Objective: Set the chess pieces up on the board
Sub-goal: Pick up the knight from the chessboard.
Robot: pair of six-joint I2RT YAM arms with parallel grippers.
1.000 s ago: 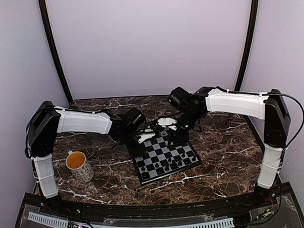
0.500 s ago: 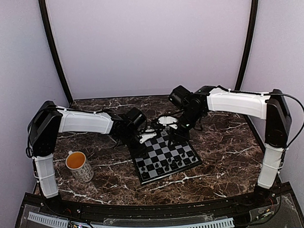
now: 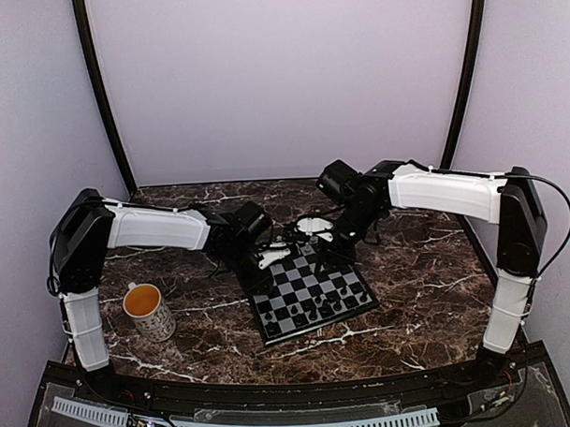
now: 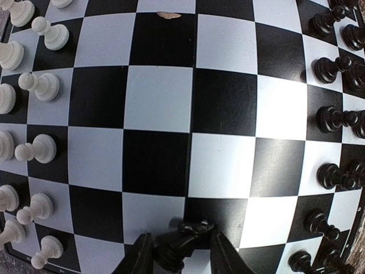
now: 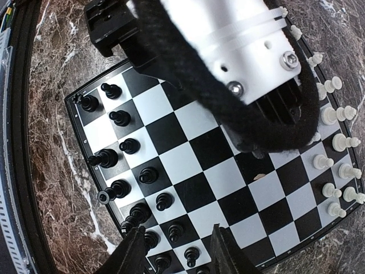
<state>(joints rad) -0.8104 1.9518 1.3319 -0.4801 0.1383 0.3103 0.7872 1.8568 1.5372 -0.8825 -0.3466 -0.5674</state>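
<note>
The board [image 3: 286, 287] lies in the middle of the table. White chess pieces [image 4: 40, 85] line its far side and black chess pieces [image 4: 336, 117] its near side. My left gripper [image 4: 182, 237] hangs low over the board's left part, closing on a tilted black piece [image 4: 197, 229] that spans both fingers. In the top view the left gripper [image 3: 268, 257] is near the middle of the board's left edge. My right gripper [image 5: 178, 231] hovers open above the black rows [image 5: 122, 145], with nothing between its fingers. From above, that right gripper [image 3: 328, 252] is over the far right part.
A patterned mug [image 3: 150, 310] of orange-brown liquid stands on the marble table to the left of the board. The left arm's wrist and black cable [image 5: 239, 63] cross above the board, close to the right gripper. A small tan speck [image 4: 168, 15] lies on one square.
The left gripper's jaws have narrowed onto the black piece and it has shifted slightly. The right arm has barely moved.
</note>
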